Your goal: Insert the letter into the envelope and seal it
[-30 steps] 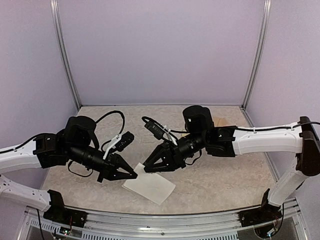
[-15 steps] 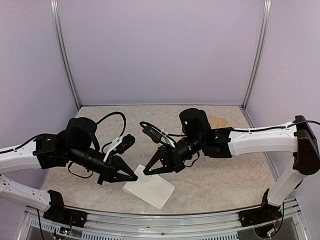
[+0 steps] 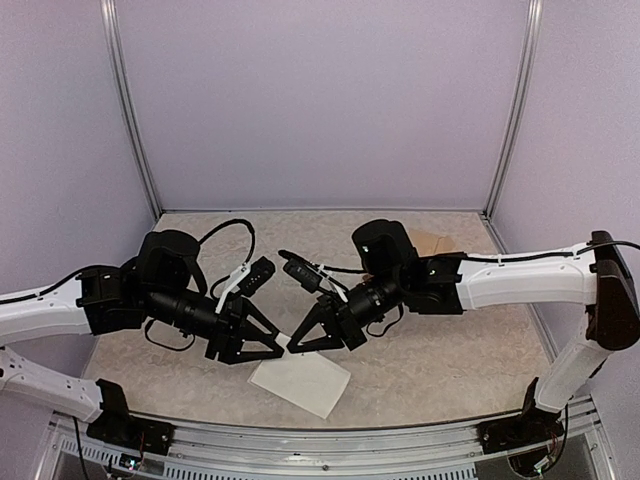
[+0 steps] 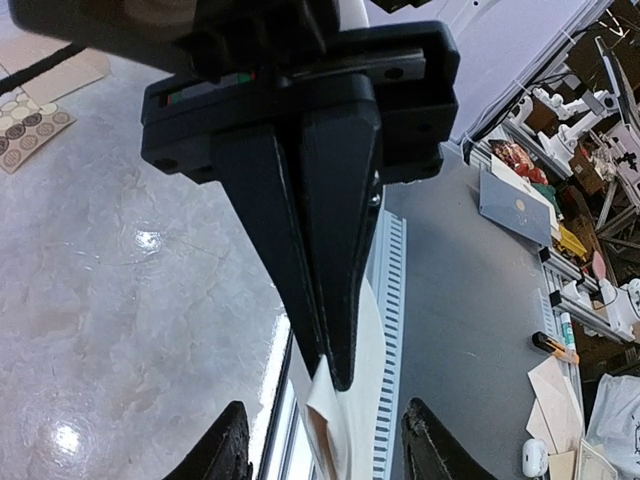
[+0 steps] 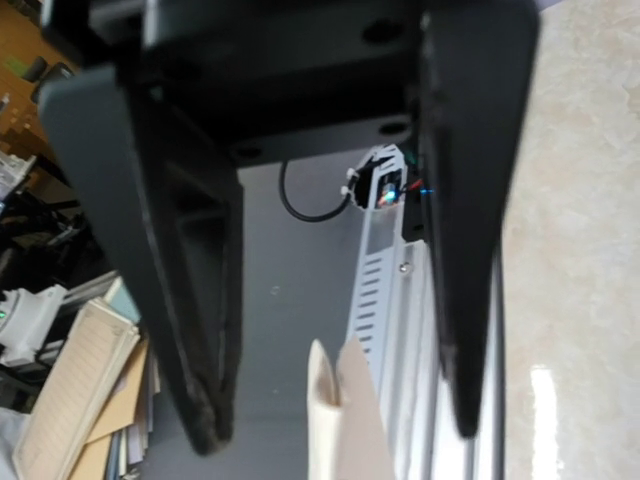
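Cream letter (image 3: 302,384), corner between closed jaws of right gripper (image 3: 292,347); left gripper (image 3: 280,345), jaws apart, empty

In the top view we see the letter (image 3: 300,385) held above the table (image 3: 450,350) at lower centre, its upper left corner pinched by the right gripper (image 3: 295,347), which points in from the right. The left gripper (image 3: 279,346) faces it from the left, one finger either side of that corner. In the left wrist view a sticker card (image 4: 28,125) lies at upper left.
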Controlling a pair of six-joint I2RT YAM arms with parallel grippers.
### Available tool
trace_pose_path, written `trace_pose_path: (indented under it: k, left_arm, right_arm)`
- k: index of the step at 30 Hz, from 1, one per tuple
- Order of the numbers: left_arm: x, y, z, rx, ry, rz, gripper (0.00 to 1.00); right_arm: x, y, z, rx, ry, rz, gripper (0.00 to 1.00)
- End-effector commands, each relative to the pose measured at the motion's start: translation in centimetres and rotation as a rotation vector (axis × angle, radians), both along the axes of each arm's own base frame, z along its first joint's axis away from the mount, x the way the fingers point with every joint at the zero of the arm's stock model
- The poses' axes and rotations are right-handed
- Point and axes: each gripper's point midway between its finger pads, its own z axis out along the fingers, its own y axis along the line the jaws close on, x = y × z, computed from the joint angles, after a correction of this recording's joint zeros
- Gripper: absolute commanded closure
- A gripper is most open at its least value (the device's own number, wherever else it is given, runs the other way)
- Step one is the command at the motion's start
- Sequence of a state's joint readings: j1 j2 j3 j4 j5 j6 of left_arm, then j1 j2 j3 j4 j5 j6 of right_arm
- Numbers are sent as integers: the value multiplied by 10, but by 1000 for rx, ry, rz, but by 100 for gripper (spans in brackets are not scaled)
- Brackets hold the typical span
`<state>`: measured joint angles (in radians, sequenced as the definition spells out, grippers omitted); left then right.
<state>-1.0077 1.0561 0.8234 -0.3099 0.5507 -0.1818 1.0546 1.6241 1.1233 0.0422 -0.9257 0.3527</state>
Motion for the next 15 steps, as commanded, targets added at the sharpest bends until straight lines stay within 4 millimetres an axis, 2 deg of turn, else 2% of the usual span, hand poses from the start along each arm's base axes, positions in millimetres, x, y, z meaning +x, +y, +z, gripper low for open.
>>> trace_pose_path:
  k: [1, 7, 11, 13, 15]
  left_arm:
    - [5, -10, 18, -86, 13, -14, 54]
    - [5, -14, 12, -77, 33, -33, 67]
    - [7, -14, 9, -68, 35, -26, 100]
    - [9, -13, 6, -61, 31, -11, 100]
    - [11, -10, 6, -63, 27, -1, 100]
  right_arm:
    - [0, 4, 0, -16, -46, -8, 100]
    - [-2, 4, 0, -21, -54, -8, 100]
    - [-2, 3, -2, -28, -57, -11, 100]
    - [-2, 2, -4, -39, -59, -15, 100]
    - [-3, -1, -8, -49, -56, -18, 93]
